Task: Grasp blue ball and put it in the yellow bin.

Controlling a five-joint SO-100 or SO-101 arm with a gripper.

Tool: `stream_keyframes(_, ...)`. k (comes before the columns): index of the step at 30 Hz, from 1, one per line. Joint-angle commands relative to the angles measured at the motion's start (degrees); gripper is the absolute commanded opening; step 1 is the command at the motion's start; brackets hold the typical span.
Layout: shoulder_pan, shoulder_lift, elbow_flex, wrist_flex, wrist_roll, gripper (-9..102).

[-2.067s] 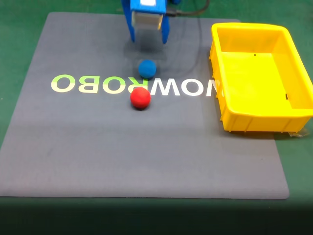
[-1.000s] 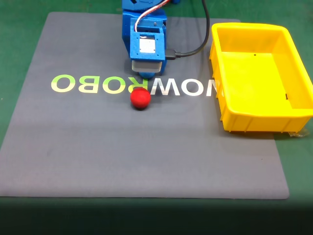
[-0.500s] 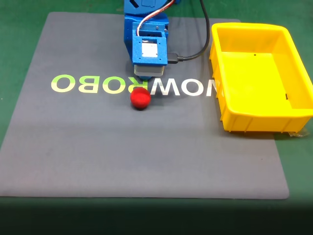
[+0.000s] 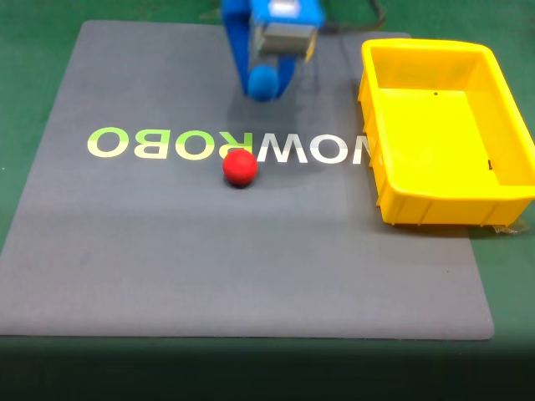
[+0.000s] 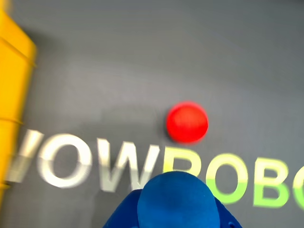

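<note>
Blue ball (image 4: pixel 263 82) in raised gripper (image 4: pixel 265 85)

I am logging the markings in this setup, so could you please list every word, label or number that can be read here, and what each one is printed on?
"WOWROBO": large letters printed on the grey mat, upside down in the fixed view, white turning to yellow-green on the last letters.
"WOWROBO": what shows of that print in the wrist view, blurred and cut at both edges.
No readable text on the yellow bin, red ball, blue ball or gripper.

Matte blue ball (image 4: pixel 262 82), glossy plastic yellow bin (image 4: pixel 422 205)
</note>
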State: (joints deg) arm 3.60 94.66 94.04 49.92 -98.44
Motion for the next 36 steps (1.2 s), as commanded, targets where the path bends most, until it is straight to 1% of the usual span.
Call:
stream_keyframes(1, -3.4, 8.2, -3.2, -2.2, -0.4, 1)
stream_keyframes(8, -12.9, 13.0, -3.1, -4.0, 1.8, 1)
stream_keyframes(20, -29.2, 8.5, -3.5, -5.8, 6.7, 2)
stream_keyframes(25, -32.2, 6.6, -3.5, -6.9, 6.9, 1)
stream_keyframes(32, -32.0, 5.9, -3.5, -7.0, 6.9, 2)
stream_keyframes(34, -31.4, 5.7, -3.4, -6.9, 6.6, 8)
stream_keyframes(36, -30.8, 5.6, -3.3, -6.6, 6.2, 22)
